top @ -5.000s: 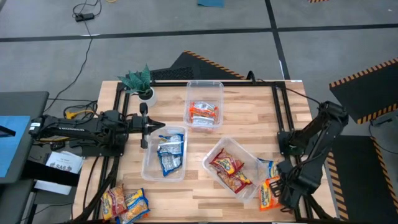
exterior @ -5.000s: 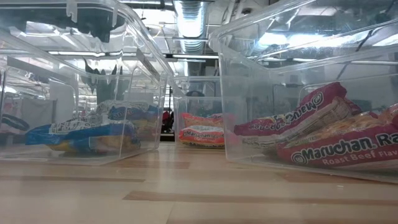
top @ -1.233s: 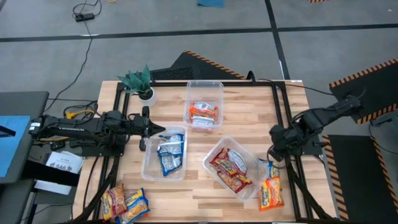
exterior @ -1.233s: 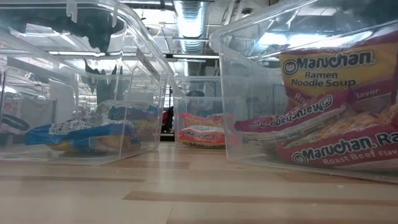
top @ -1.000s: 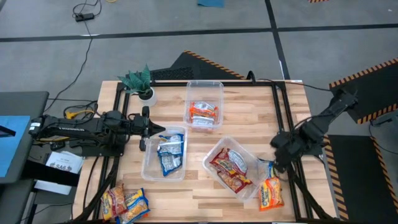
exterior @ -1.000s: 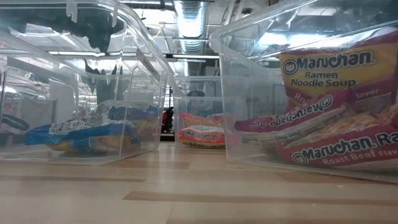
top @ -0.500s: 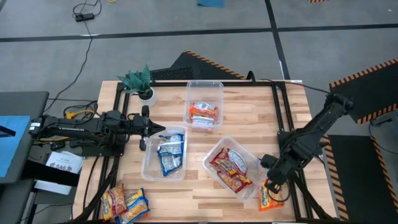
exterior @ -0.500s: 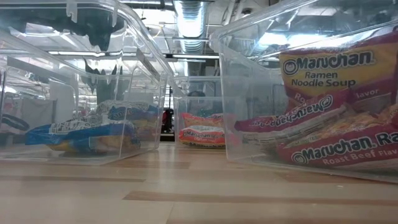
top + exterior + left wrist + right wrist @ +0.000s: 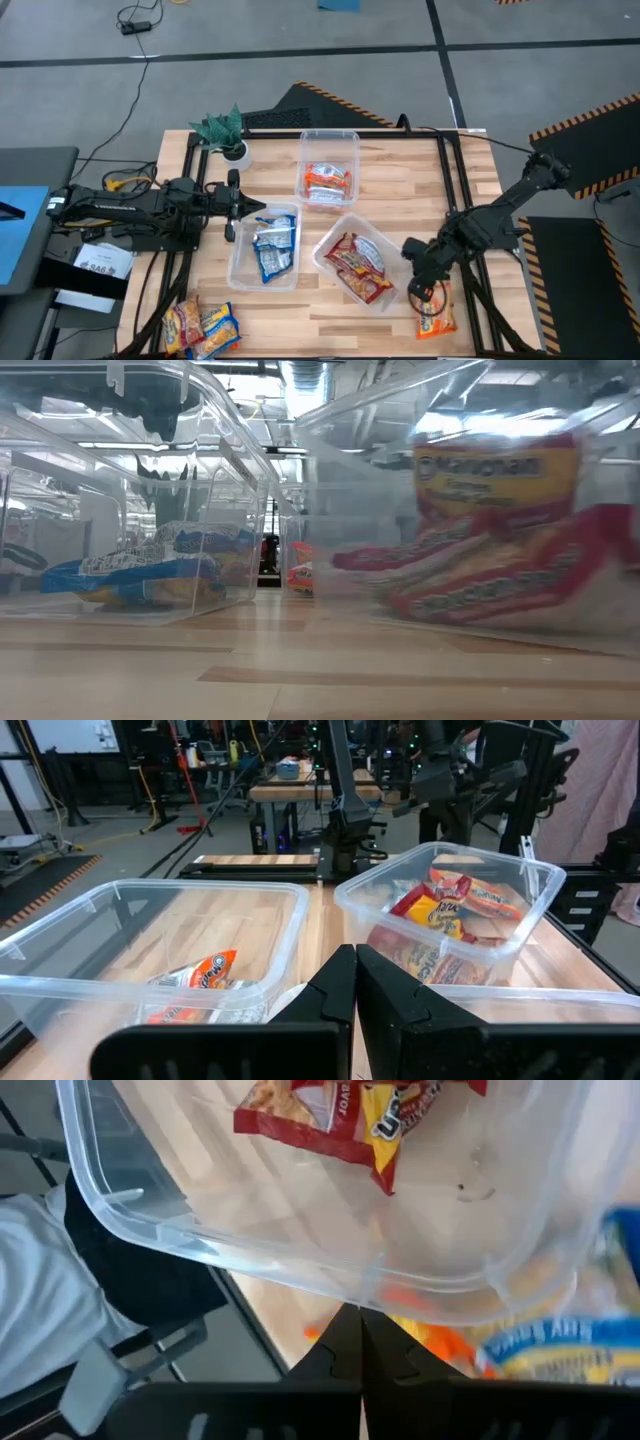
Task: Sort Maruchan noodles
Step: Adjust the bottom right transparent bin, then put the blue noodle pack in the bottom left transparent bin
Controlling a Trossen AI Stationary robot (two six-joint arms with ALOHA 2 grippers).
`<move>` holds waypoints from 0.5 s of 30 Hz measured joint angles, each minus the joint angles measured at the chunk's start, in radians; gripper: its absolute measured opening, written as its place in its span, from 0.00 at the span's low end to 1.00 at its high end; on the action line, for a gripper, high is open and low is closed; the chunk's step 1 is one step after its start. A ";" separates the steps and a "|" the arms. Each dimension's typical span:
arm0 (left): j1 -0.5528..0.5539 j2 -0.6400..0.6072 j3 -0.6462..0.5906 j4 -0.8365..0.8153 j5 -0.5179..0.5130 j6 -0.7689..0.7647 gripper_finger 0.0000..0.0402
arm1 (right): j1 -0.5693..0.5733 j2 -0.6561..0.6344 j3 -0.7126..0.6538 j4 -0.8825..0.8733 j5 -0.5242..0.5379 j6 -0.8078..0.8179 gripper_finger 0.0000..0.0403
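While the left gripper (image 9: 236, 205) is waiting with its fingers pressed together just beside the bin of blue packets (image 9: 266, 245), on the side away from the red-packet bin, the right gripper (image 9: 414, 283) is sitting at the near right corner of the bin of red packets (image 9: 355, 266), its fingers closed together and holding nothing that can be seen; in its wrist view the closed tips are lying against the clear rim of that bin (image 9: 330, 1280). Red packets (image 9: 357, 268) are lying heaped inside this bin, which is standing askew to the table (image 9: 400, 180) edges, just right of the blue-packet bin. Beyond it, toward the far edge, a third bin (image 9: 328, 167) is holding an orange packet (image 9: 328, 181). An orange packet (image 9: 435, 318) and a blue one (image 9: 545, 1348) are lying loose on the wood just right of the red-packet bin, under the right arm. A red-and-yellow packet and a blue-and-yellow one are lying loose near the blue-packet bin, at the table's front left corner.
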 joint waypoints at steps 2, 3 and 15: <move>0.000 0.000 0.000 0.000 0.000 0.000 0.00 | -0.022 -0.003 0.000 -0.001 -0.007 -0.033 0.02; 0.000 0.000 0.000 0.000 0.000 0.000 0.00 | -0.032 -0.004 0.000 -0.001 -0.016 -0.043 0.02; 0.000 0.000 0.000 0.000 0.000 0.000 0.00 | 0.022 -0.089 0.000 -0.203 -0.088 0.098 0.07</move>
